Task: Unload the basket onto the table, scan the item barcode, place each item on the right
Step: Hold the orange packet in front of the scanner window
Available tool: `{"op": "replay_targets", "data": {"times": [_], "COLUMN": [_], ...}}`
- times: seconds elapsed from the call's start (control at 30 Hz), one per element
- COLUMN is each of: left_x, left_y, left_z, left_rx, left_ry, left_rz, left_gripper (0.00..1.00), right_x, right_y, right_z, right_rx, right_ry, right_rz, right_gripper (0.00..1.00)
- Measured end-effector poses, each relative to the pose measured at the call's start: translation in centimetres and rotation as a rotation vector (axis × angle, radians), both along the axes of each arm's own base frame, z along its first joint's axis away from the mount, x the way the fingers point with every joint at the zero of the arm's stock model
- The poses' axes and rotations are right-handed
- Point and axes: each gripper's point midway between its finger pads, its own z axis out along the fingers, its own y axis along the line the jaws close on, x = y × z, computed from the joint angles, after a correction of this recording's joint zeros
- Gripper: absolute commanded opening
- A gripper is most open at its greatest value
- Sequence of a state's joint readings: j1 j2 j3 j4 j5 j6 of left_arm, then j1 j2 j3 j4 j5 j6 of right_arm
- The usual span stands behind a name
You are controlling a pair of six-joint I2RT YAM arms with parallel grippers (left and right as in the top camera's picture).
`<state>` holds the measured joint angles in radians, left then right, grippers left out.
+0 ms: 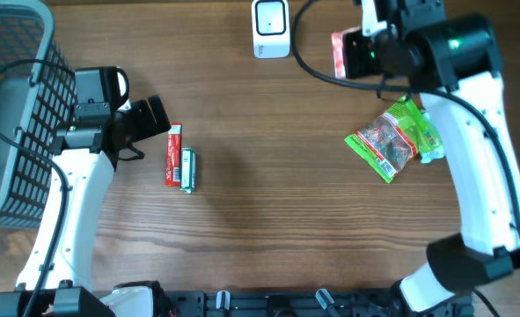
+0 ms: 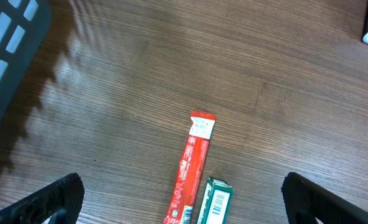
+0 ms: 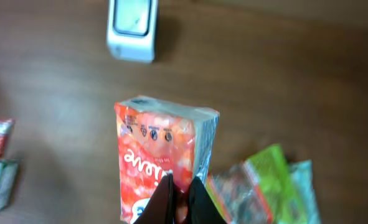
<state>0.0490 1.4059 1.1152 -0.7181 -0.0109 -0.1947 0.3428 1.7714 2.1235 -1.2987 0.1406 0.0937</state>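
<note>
- Bare table [image 1: 268, 158] robot-side of scanner [image 1: 270, 29]: wide open lane.
- Held pack [image 1: 338, 53] blocks just right of scanner.
- Stick [image 1: 173, 154], box [image 1: 187, 170] front-left; bag [image 1: 396, 139] front-right; basket [image 1: 13, 114] far left.

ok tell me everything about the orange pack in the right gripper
The tissue pack is a soft block in glossy orange-red wrap with white lettering and small symbols near one end; its side looks pale grey. The right gripper has its jaws shut on its near end, holding it slightly tilted above the wooden table, short of the white scanner. Nothing else touches it.
</note>
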Motion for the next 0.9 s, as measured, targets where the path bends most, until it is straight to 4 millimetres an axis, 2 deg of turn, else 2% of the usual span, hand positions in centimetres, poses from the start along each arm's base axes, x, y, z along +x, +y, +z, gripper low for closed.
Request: {"op": "replay_targets", "data": {"times": [0.1, 0.2, 0.37, 0.47, 0.53, 0.7, 0.9], "left_x": [0.0, 0.0, 0.0, 0.0, 0.0, 0.0, 0.0], "left_y": [0.0, 0.0, 0.0, 0.0, 0.0, 0.0, 0.0], "left_z": [0.0, 0.0, 0.0, 0.0, 0.0, 0.0, 0.0], "left_rx": [0.0, 0.0, 0.0, 0.0, 0.0, 0.0, 0.0], "left_ry": [0.0, 0.0, 0.0, 0.0, 0.0, 0.001, 0.0], "left_rz": [0.0, 0.0, 0.0, 0.0, 0.0, 0.0, 0.0], "left_gripper": [1.0, 1.0, 1.0, 1.0, 1.0, 1.0, 1.0], "right_x": [3.0, 5.9, 11.1, 13.9, 15.9, 19.3, 22.1], "right_y": [1.1, 3.4, 7.2, 8.9, 9.8, 11.3, 12.4], "right_z": [-0.8, -2.1, -5.1, -7.8, -8.2, -10.1, -12.9], "right_rx": [-0.084, -0.157, -0.297, -0.386, -0.416, -0.487, -0.716], "right_ry": [-0.068, -0.133, -0.242, -0.284, -0.351, -0.456, -0.536], "right_rz": [0.024, 0.071, 0.156, 0.22, 0.238, 0.242, 0.325], "right_gripper": [0.04, 0.04, 0.04, 0.05, 0.04, 0.04, 0.04]}}
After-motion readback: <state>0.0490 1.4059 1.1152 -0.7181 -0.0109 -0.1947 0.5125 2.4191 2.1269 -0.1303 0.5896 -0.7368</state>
